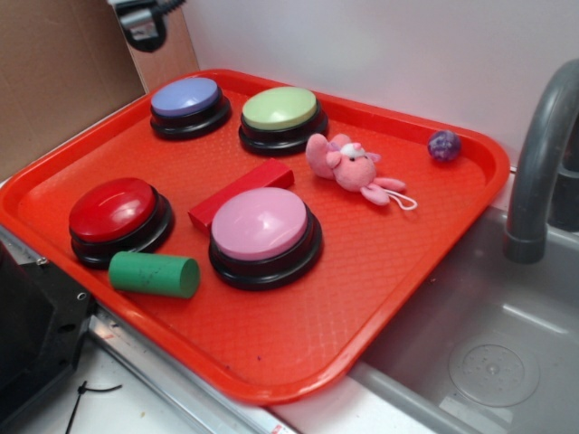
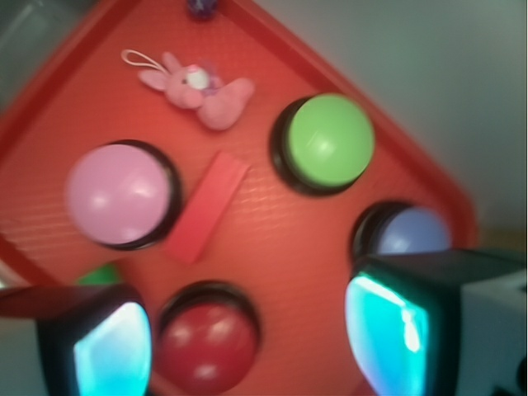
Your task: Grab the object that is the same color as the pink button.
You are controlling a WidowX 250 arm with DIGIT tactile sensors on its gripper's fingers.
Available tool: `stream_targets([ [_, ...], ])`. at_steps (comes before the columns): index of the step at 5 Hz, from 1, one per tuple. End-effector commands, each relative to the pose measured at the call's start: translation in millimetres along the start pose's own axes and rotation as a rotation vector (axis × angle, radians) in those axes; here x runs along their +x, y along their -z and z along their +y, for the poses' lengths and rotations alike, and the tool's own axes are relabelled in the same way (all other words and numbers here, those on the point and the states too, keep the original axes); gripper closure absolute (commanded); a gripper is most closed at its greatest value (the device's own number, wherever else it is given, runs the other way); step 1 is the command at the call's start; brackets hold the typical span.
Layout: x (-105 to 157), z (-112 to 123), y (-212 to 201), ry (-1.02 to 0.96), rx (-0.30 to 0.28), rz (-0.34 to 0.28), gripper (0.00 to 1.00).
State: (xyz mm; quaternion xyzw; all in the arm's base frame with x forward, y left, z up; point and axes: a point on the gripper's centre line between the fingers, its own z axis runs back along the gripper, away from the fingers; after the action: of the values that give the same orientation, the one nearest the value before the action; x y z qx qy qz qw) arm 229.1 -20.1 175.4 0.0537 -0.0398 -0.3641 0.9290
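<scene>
Exterior view: pink plush toy and pink button on red tray.

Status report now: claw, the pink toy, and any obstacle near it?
Claw open, high above the buttons, empty. Pink toy lies free on the tray, between green button and purple ball. Nothing on top of it.

pink plush toy, pink button, open pincer
</scene>
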Motion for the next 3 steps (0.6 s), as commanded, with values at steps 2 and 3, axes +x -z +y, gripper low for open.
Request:
stream_targets([
  [2,62,-1,44,0.345,-0.012,-0.21,0.0],
  [3,72,-1,61,0.354,-0.062,-0.214,0.0],
])
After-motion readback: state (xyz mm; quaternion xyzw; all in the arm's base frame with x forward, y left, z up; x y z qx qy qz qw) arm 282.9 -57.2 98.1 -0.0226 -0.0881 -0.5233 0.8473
